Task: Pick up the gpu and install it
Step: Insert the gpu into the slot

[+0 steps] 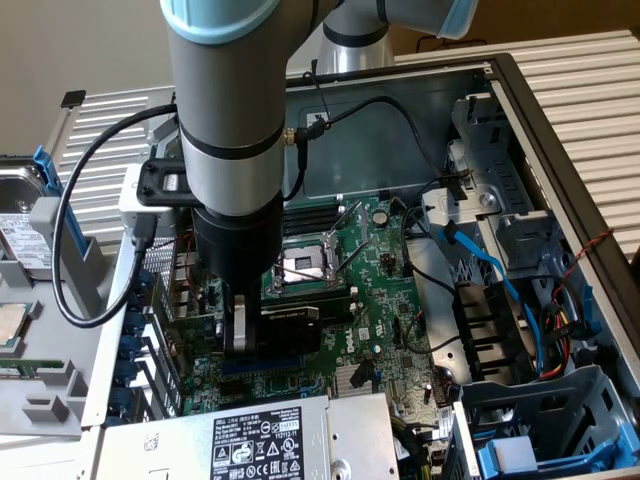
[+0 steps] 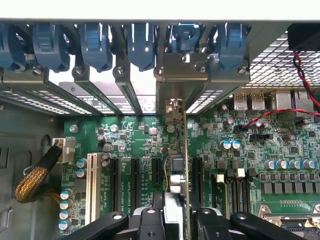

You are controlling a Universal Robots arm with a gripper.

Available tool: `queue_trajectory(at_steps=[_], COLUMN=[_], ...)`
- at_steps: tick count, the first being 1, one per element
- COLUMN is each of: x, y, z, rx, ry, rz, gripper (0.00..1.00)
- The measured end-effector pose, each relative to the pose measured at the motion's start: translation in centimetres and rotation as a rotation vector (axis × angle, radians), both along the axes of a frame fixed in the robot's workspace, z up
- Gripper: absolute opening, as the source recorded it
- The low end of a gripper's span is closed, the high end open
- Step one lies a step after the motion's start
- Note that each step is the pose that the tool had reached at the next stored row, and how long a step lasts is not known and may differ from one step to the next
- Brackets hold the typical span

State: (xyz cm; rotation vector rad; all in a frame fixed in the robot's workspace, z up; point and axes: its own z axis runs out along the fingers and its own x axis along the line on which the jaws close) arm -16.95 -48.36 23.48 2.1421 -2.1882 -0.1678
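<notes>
My gripper (image 1: 262, 338) hangs low inside the open computer case, shut on the gpu (image 1: 292, 328), whose black heatsink block faces the exterior view's right. In the wrist view the gpu (image 2: 183, 150) is edge-on, a thin green board standing upright between my black fingers (image 2: 150, 221). Its metal bracket (image 2: 172, 107) reaches the rear slot openings of the case. The card's lower edge is down at the large green motherboard (image 1: 385, 300), in line with a black expansion slot (image 2: 196, 180); how deep it sits is hidden.
Blue retention clips (image 2: 140, 45) line the rear slot row. Free black slots (image 2: 135, 182) and a white slot (image 2: 91, 180) lie beside the card. The CPU socket (image 1: 305, 265), power supply (image 1: 270, 440), drive cage (image 1: 500, 200) and blue cable (image 1: 490, 265) crowd the case.
</notes>
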Motion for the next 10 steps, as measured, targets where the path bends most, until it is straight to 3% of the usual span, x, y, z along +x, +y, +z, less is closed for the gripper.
queue_trajectory(at_steps=[10], x=[0.00], y=[0.00], z=[0.04], rx=[0.0000], ry=[0.0000], rz=[-0.007], gripper=[0.29])
